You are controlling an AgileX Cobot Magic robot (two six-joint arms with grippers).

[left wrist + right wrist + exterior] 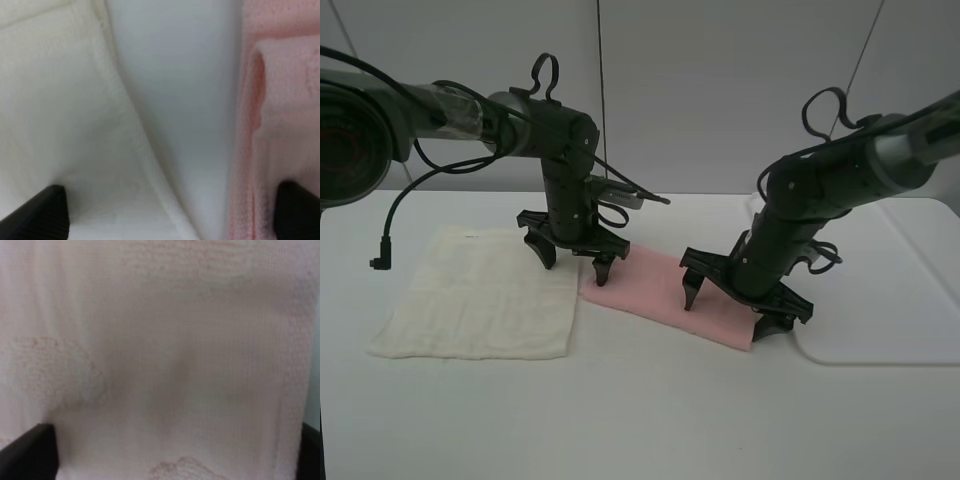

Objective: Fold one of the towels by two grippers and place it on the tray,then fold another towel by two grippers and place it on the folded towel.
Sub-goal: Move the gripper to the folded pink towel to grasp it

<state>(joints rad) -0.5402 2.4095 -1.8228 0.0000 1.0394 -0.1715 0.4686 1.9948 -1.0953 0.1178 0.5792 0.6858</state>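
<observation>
Start of further fold: hovered at either end of pink towel (665, 295), flat on table (620, 420) between cream towel (480, 295) and tray (900, 300), left fingers (542, 250) and right fingers (692, 290) spread open; likely needed next a pinch at its corners.

Pink towel (165, 360) beneath spread gripper (170, 455)
</observation>
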